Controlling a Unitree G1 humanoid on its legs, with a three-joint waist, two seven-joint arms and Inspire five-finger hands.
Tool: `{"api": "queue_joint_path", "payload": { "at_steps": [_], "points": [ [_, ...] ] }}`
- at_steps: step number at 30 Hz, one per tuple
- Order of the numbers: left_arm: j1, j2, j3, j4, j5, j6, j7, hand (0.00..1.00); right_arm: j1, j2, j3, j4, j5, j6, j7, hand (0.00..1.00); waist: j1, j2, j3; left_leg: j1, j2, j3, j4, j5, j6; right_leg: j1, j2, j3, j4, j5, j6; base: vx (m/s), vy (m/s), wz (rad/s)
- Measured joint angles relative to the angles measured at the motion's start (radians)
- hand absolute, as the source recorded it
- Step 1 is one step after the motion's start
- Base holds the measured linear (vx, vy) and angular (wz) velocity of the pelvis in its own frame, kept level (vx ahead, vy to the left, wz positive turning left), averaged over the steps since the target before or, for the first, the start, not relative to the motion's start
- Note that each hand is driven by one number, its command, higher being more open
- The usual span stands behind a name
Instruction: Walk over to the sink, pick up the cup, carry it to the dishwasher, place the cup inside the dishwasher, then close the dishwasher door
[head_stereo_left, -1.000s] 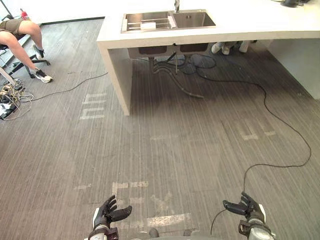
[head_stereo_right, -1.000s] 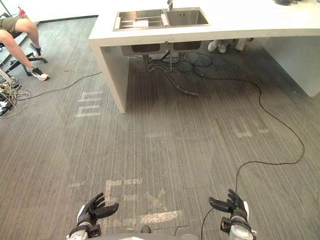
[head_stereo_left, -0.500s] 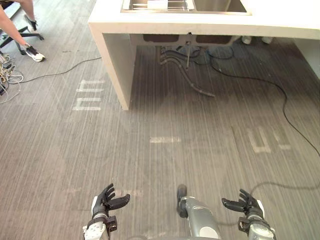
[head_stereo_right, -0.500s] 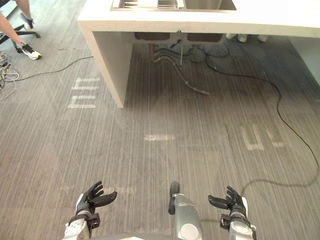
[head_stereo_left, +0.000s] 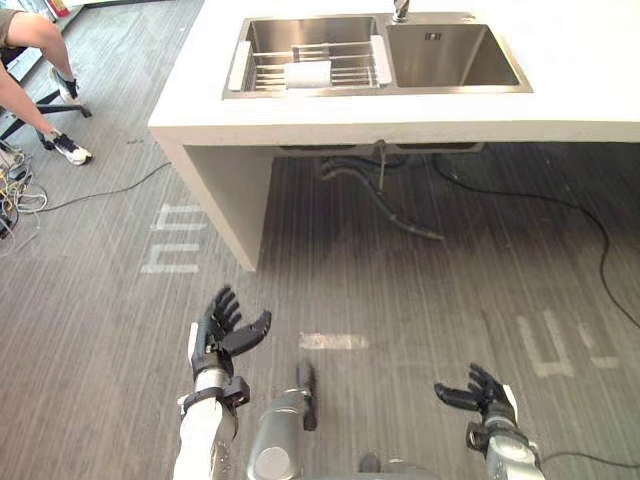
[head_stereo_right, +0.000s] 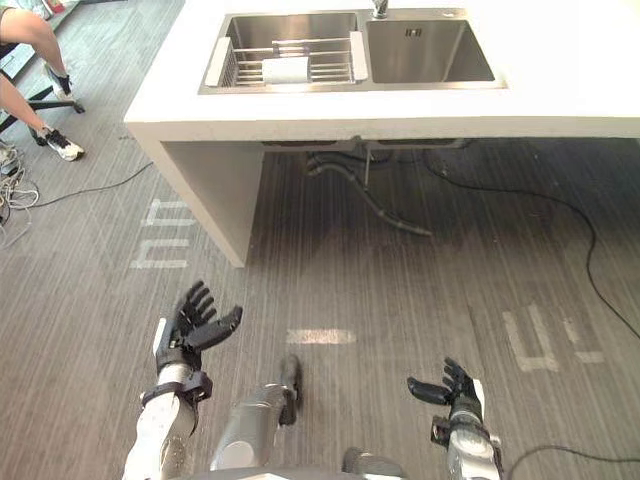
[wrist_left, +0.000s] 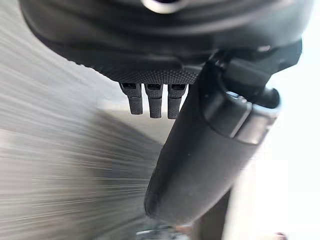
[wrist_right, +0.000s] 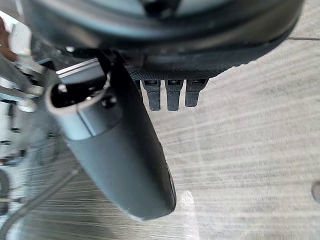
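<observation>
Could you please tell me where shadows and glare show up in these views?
Left eye view: the counter throws a dark shadow on the floor beneath it, around the pipes, while its white top glares almost featureless. Right wrist view: a bright glare patch lies on the floor by the right hand. Left wrist view: the background past the left hand is washed out white.

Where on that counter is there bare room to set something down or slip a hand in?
The white countertop is bare left of the sink, along the front strip and to its right. The right basin is empty and open from above. The left basin is crowded: a wire rack spans it, with the white cup lying on it.
</observation>
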Motion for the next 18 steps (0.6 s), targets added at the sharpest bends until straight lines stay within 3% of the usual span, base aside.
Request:
{"api": "queue_joint_path", "payload": {
  "at_steps": [2, 3, 4, 5, 6, 7, 9, 10, 11, 12, 14, 15, 16, 17, 18],
  "points": [
    [0.006, 0.003, 0.002, -0.083, 0.018, -0.005, 0.016, 0.90, -0.013, 0.004, 0.000, 0.018, -0.006, 0.005, 0.002, 0.90, 0.005, 0.001, -0.001, 0.013, 0.005, 0.017, 0.054, -0.064, 0.007, -0.057, -0.018, 0.030, 0.169, -0.017, 0.029, 0.56, 0.172, -0.18],
    [0.008, 0.007, 0.006, -0.138, 0.030, -0.009, 0.029, 0.90, -0.016, 0.013, 0.001, 0.025, -0.007, 0.007, 0.002, 0.90, 0.003, -0.001, 0.000, 0.056, 0.001, 0.020, 0.070, -0.106, 0.013, -0.123, -0.039, 0.044, 0.384, -0.008, 0.096, 0.54, 0.179, -0.14],
    [-0.002, 0.018, 0.005, -0.183, 0.039, -0.012, 0.043, 0.90, -0.013, 0.023, 0.002, 0.025, -0.007, 0.006, 0.003, 0.90, -0.007, -0.006, -0.002, 0.114, -0.015, 0.012, 0.062, -0.141, 0.019, -0.211, -0.075, 0.058, 0.631, 0.026, 0.200, 0.54, 0.174, 0.00],
    [-0.005, 0.024, 0.003, -0.204, 0.047, -0.014, 0.053, 0.90, -0.012, 0.026, 0.003, 0.025, -0.008, 0.006, 0.005, 0.90, -0.012, -0.006, -0.001, 0.147, -0.020, 0.007, 0.056, -0.159, 0.020, -0.251, -0.086, 0.062, 0.745, 0.029, 0.203, 0.54, 0.129, 0.17],
    [-0.001, 0.033, 0.002, -0.241, 0.063, -0.029, 0.074, 0.90, -0.010, 0.031, 0.013, 0.025, -0.009, 0.007, 0.011, 0.90, -0.024, -0.006, -0.002, 0.223, -0.027, 0.004, 0.028, -0.183, 0.024, -0.316, -0.114, 0.042, 0.894, 0.016, 0.167, 0.54, 0.095, 0.17],
    [0.006, 0.039, 0.001, -0.282, 0.084, -0.048, 0.106, 0.90, -0.009, 0.039, 0.028, 0.024, -0.012, 0.006, 0.018, 0.90, -0.037, -0.003, -0.004, 0.298, -0.026, -0.005, -0.013, -0.194, 0.022, -0.374, -0.138, 0.001, 0.942, 0.000, 0.119, 0.54, 0.072, 0.16],
    [0.001, 0.044, 0.003, -0.334, 0.109, -0.091, 0.146, 0.90, -0.009, 0.050, 0.055, 0.021, -0.031, -0.001, 0.027, 0.90, -0.041, -0.003, -0.005, 0.386, -0.016, -0.021, -0.085, -0.205, 0.006, -0.466, -0.143, -0.051, 0.902, -0.027, 0.059, 0.50, -0.007, 0.18],
    [-0.004, 0.046, 0.007, -0.348, 0.123, -0.116, 0.161, 0.90, -0.009, 0.052, 0.063, 0.021, -0.037, -0.005, 0.034, 0.90, -0.047, 0.001, -0.007, 0.431, -0.007, -0.037, -0.119, -0.211, -0.005, -0.519, -0.136, -0.076, 0.808, -0.039, 0.036, 0.49, -0.066, 0.27],
    [-0.005, 0.045, 0.011, -0.348, 0.129, -0.124, 0.169, 0.90, -0.008, 0.052, 0.063, 0.021, -0.037, -0.005, 0.035, 0.90, -0.051, 0.007, -0.011, 0.450, 0.002, -0.044, -0.132, -0.215, -0.013, -0.543, -0.124, -0.079, 0.747, -0.040, 0.034, 0.63, -0.157, 0.38],
    [-0.005, 0.044, 0.021, -0.343, 0.142, -0.127, 0.186, 0.90, -0.007, 0.052, 0.063, 0.021, -0.037, -0.005, 0.036, 0.90, -0.062, 0.017, -0.015, 0.485, 0.021, -0.062, -0.151, -0.223, -0.025, -0.580, -0.091, -0.063, 0.605, -0.026, 0.030, 0.64, -0.213, 0.48],
    [-0.015, 0.048, 0.029, -0.330, 0.149, -0.126, 0.208, 0.90, 0.004, 0.052, 0.063, 0.020, -0.037, -0.005, 0.037, 0.90, -0.078, 0.018, -0.018, 0.527, 0.048, -0.097, -0.152, -0.248, -0.062, -0.603, -0.033, 0.005, 0.371, 0.072, 0.033, 0.55, -0.217, 0.65],
    [-0.016, 0.049, 0.031, -0.321, 0.165, -0.123, 0.214, 0.90, 0.023, 0.050, 0.064, 0.020, -0.037, -0.006, 0.037, 0.90, -0.088, 0.014, -0.023, 0.541, 0.057, -0.122, -0.140, -0.273, -0.096, -0.591, -0.016, 0.035, 0.306, 0.227, 0.021, 0.47, -0.218, 0.71],
    [-0.020, 0.039, 0.030, -0.291, 0.187, -0.121, 0.214, 0.90, 0.041, 0.034, 0.063, 0.027, -0.036, -0.006, 0.037, 0.90, -0.090, 0.038, -0.037, 0.555, 0.087, -0.142, -0.125, -0.288, -0.116, -0.579, 0.004, 0.022, 0.326, 0.257, -0.001, 0.58, -0.257, 0.51],
    [-0.021, 0.048, 0.040, -0.275, 0.195, -0.105, 0.214, 0.90, 0.040, 0.020, 0.060, 0.028, -0.036, -0.006, 0.038, 0.90, -0.078, 0.060, -0.055, 0.538, 0.121, -0.148, -0.086, -0.271, -0.133, -0.571, 0.030, 0.006, 0.334, 0.234, -0.029, 0.67, -0.327, 0.38],
    [-0.049, 0.066, 0.043, -0.244, 0.208, -0.099, 0.211, 0.90, 0.041, 0.011, 0.059, 0.022, -0.036, -0.007, 0.040, 0.90, -0.085, 0.061, -0.055, 0.501, 0.131, -0.151, 0.001, -0.230, -0.146, -0.535, 0.029, -0.018, 0.317, 0.205, -0.043, 0.52, -0.267, 0.32]
  ]
}}
